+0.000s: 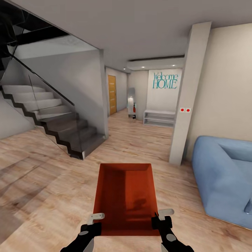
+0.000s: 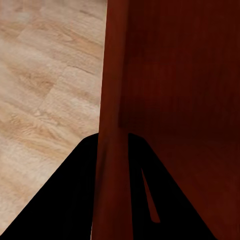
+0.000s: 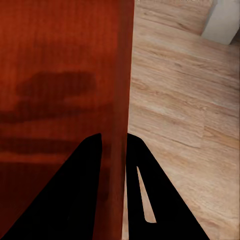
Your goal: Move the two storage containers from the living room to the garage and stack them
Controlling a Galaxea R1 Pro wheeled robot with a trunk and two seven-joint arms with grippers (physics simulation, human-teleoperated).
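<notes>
An orange-red open-top bin (image 1: 125, 196) hangs in front of the robot, carried between its two arms above the light wood-plank floor (image 1: 42, 182) of the living room, its long side pointing ahead toward the hallway. The left hand (image 1: 91, 224) is clamped on the bin's left wall near the close end, and in the left wrist view that wall's rim (image 2: 111, 125) runs straight between the two dark fingers, one inside the bin and one outside. The right hand (image 1: 162, 219) holds the right wall the same way; in the right wrist view the rim (image 3: 125, 100) passes between its fingers, which are closed onto the thin plastic. The bin looks empty, stiff and light, with plain flat walls that seem smooth and give little to catch on, so a pinch on the top edge of both side walls at matching points is probably the soundest hold; an uneven pull could twist it or let a wall slide out. Only one bin is in view. Around it, a blue sofa (image 1: 224, 178) stands to the right, a white pillar (image 1: 189, 94) rises just beside the sofa, and a dark staircase (image 1: 59, 122) with a glass rail climbs on the left. Farther on, a corridor leads past a wooden door (image 1: 112, 94) and a wall bearing teal "Welcome HOME" lettering (image 1: 165, 81). By this reading the carry to the garage is under way, with stacking not yet done.
</notes>
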